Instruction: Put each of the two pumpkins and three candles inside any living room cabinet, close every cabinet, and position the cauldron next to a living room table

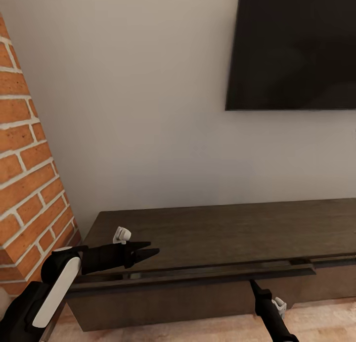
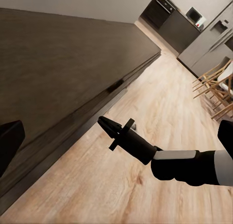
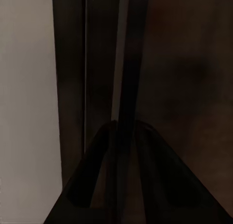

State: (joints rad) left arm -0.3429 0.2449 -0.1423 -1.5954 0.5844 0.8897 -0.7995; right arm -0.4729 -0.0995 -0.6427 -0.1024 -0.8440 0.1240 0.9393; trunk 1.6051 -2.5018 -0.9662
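Observation:
The long dark-brown cabinet (image 1: pixel 222 228) runs along the white wall. Its top drawer front (image 1: pixel 198 273) stands slightly proud of the body. My left gripper (image 1: pixel 153 248) hovers open over the cabinet top near its left end, holding nothing. My right gripper (image 1: pixel 253 284) is pointing up, its tip closed on the upper edge of that drawer front. It is also seen as a pointed tip (image 2: pixel 103 122) beside the cabinet's front edge (image 2: pixel 111 90). The right wrist view is dark, with the fingers closed on the drawer front's edge. Pumpkins, candles, cauldron and table are out of view.
A red brick wall (image 1: pixel 29 183) rises just left of the cabinet, close to my left arm. A black TV (image 1: pixel 296 45) hangs above the cabinet's right part. Light wood floor (image 2: pixel 160 102) stretches along the front toward kitchen units (image 2: pixel 170 17) and wooden chairs (image 2: pixel 213 83).

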